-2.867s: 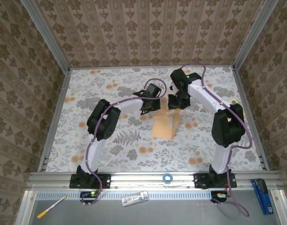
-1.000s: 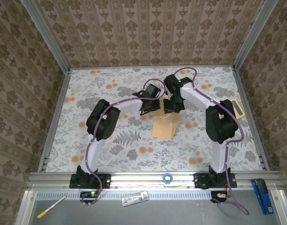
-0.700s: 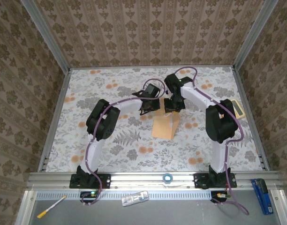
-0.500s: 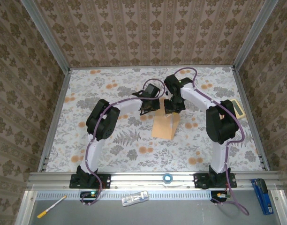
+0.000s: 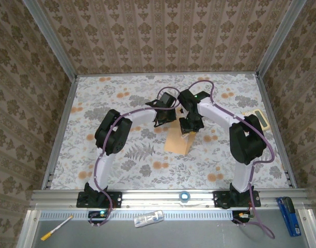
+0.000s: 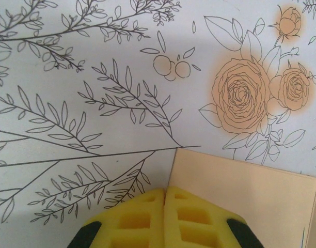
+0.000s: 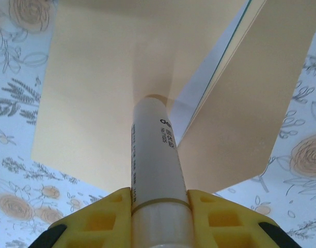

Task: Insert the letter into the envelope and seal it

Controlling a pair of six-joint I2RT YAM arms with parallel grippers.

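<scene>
I see my right gripper (image 7: pixel 159 205) clamped on a glue stick (image 7: pixel 153 144) whose tip touches the open tan envelope (image 7: pixel 91 93), with the letter (image 7: pixel 191 98) tucked inside and my left gripper (image 6: pixel 164 206) clenched empty at the envelope's corner.

The glue stick (image 7: pixel 154 155) sits clamped between the right gripper's (image 7: pixel 158 199) fingers. Its tip touches the envelope (image 7: pixel 96 93) straight ahead of them. Ahead and to that gripper's right the envelope gapes, with the letter's (image 7: pixel 199 77) edge inside the gap. The left gripper (image 6: pixel 164 192), fingers together, sits at the envelope's near corner. From there the envelope lies ahead and to its right, on the tablecloth (image 6: pixel 70 77). The calculator (image 5: pixel 260 119) lies well apart, off to the right gripper's right, on the same cloth.
</scene>
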